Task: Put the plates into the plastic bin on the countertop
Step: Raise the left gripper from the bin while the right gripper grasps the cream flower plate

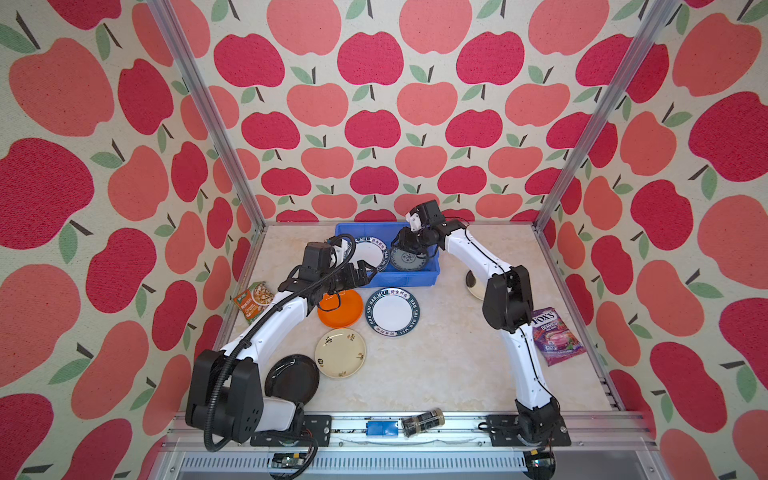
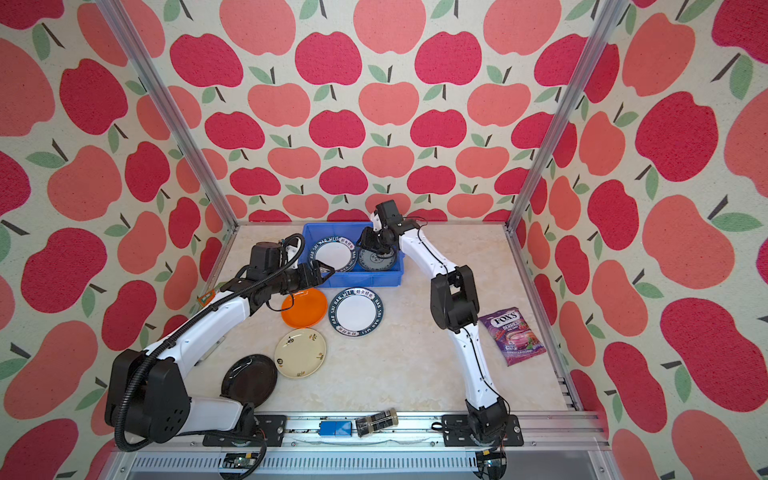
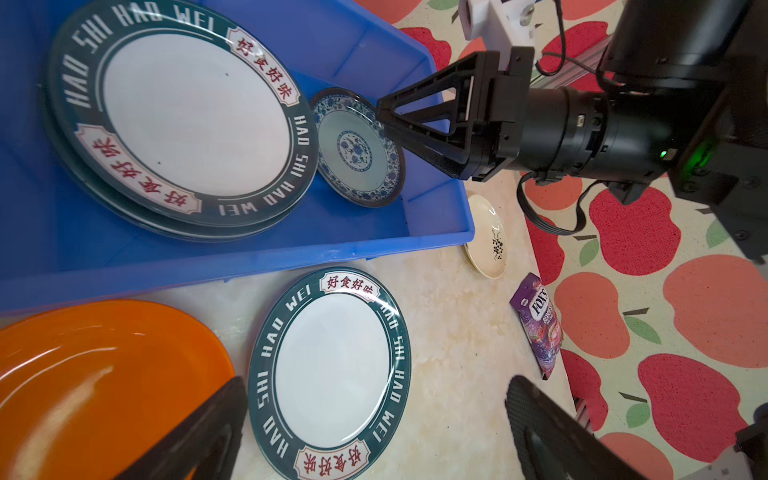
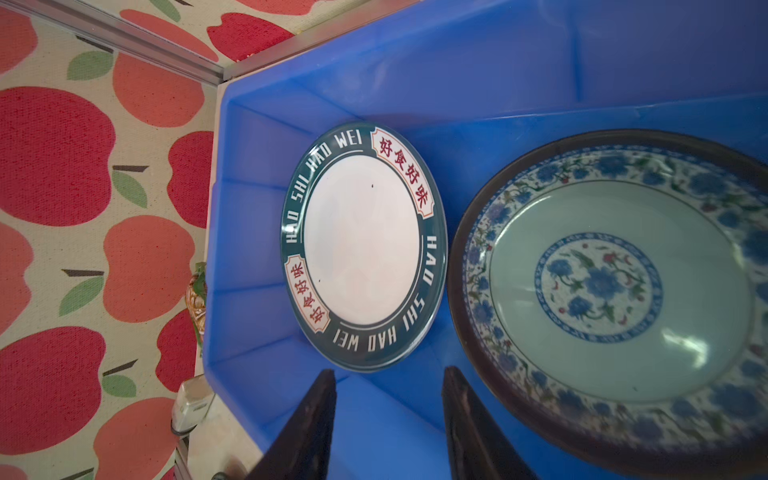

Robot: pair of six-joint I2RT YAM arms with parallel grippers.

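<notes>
Right gripper [image 3: 381, 116], jaws parted, empty, over the patterned plate [image 3: 357, 149] in the bin [image 3: 249, 253]; left gripper [image 1: 368, 270], jaws wide, should next take the orange plate [image 1: 345, 316].

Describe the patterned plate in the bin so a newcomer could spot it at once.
A blue bin stands at the back of the countertop. Inside, two plates show side by side; take the smaller one, by the right gripper. Unlike the lettered white plate beside it, this teal plate has blue flowers and a dark rim.
</notes>
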